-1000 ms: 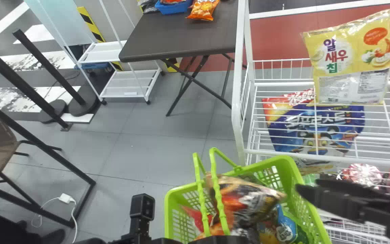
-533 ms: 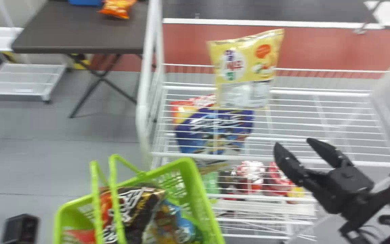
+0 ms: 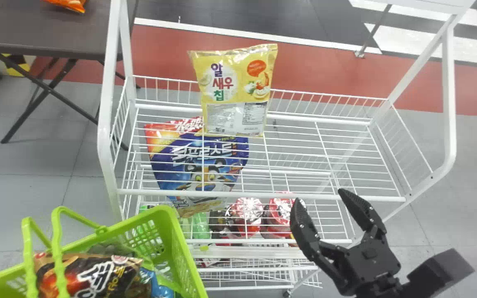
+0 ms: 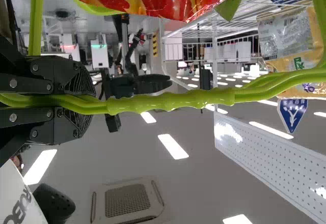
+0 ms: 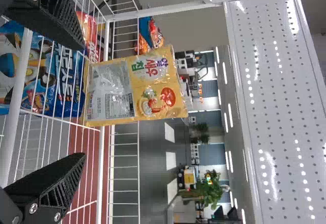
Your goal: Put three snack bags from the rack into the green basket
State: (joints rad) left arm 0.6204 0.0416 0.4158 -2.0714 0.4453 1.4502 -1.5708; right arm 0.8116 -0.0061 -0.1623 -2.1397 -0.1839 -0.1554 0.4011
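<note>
The left pincer (image 4: pixel 84 103) grips the handles (image 4: pixel 173 102) of the green basket (image 3: pixel 182 252), which holds a dark snack bag (image 3: pixel 97 275). The right pincer (image 3: pixel 320 195) is open near the rack (image 3: pixel 105 136). A blue bag (image 3: pixel 168 165) sits below the top shelf (image 3: pixel 263 195), a yellow bag (image 3: pixel 238 91) upright on it.

In the head view, upper middle of the frame, you can read "알새우칩" on the yellow bag (image 3: pixel 234 89), with print too small to make out in its red oval and pale lower panel. Left of centre, the blue bag (image 3: pixel 199 155) behind the wires reads "콘푸로스트". At lower left, the dark bag (image 3: pixel 89 275) bears white lettering you can't fully make out. In your left wrist view, a blue triangular sign (image 4: pixel 292 114) at right shows a white symbol; black capitals, "R" and "B" among them, mark the white panel (image 4: pixel 15 183) at lower left.
</note>
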